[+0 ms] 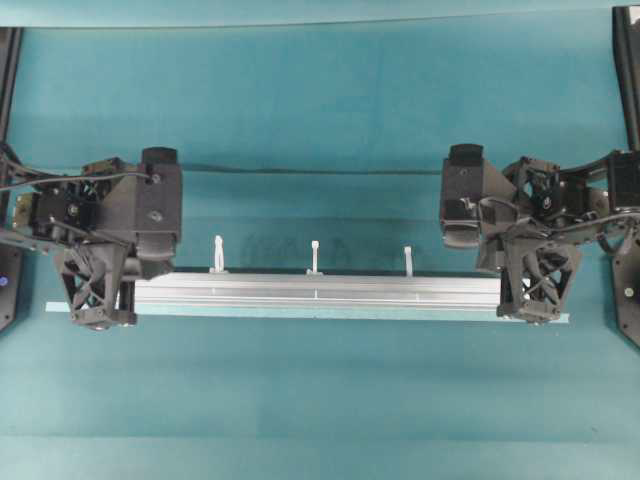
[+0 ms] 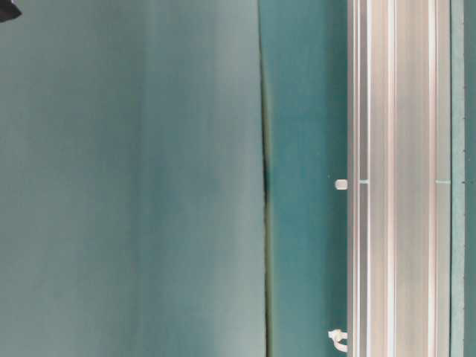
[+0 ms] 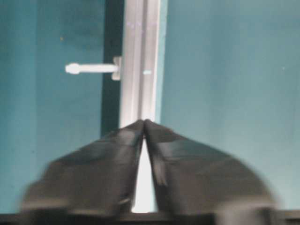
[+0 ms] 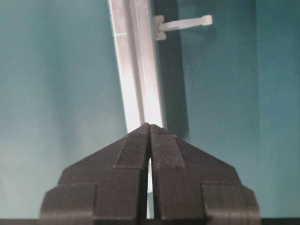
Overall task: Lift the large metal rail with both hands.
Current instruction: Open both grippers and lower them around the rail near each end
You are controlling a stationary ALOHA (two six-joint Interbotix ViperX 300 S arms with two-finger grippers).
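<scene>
The large metal rail (image 1: 315,291) is a long silver grooved bar lying left to right, with three white zip ties (image 1: 314,256) sticking out of its far side. My left gripper (image 1: 97,300) is shut above its left end and my right gripper (image 1: 537,295) above its right end. In the left wrist view my fingertips meet at the left gripper (image 3: 143,123), with the rail (image 3: 139,70) showing between and beyond the fingers. The right gripper (image 4: 149,126) stands the same way over the rail (image 4: 136,70). A dark shadow runs beside the rail, which rests on the mat.
A thin pale tape strip (image 1: 330,314) lies on the teal mat just in front of the rail and sticks out past both grippers. The table-level view shows the rail (image 2: 398,178) close up with a zip tie (image 2: 341,184). Black frame posts (image 1: 628,60) stand at the side edges.
</scene>
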